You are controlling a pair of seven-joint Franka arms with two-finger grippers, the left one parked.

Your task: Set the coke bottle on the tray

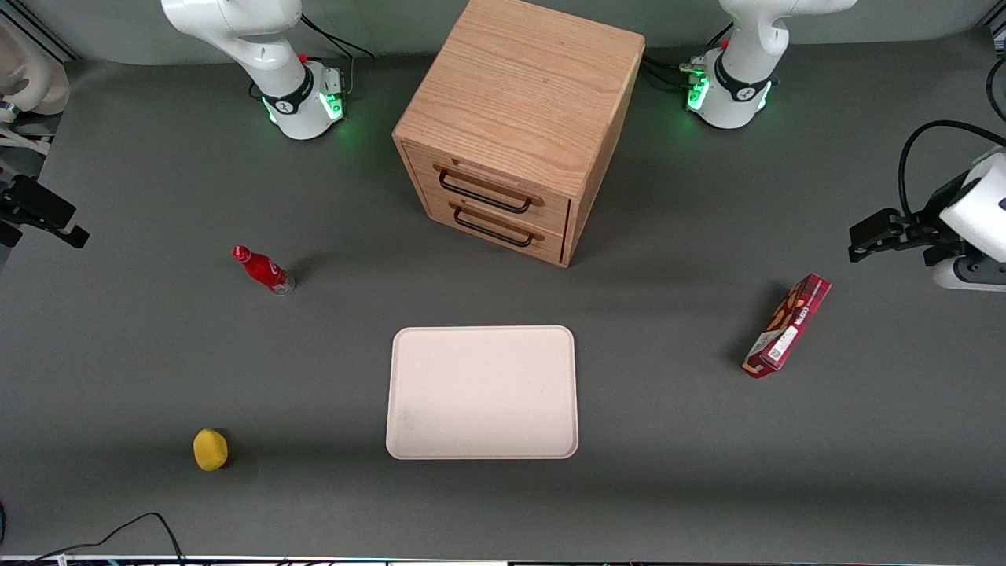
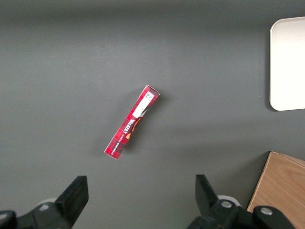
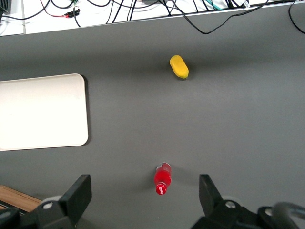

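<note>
yellow lemon, upright red coke bottle, spread gripper above

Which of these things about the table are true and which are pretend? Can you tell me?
1. The coke bottle stands on the tray. False: it stands on the table, apart from the tray.
2. The tool is open, above the bottle. True.
3. The wooden cabinet's drawers are pulled out. False: both are shut.
4. A yellow fruit lies nearer the front camera than the bottle. True.
5. The red snack box lies in the tray. False: it lies on the table.
</note>
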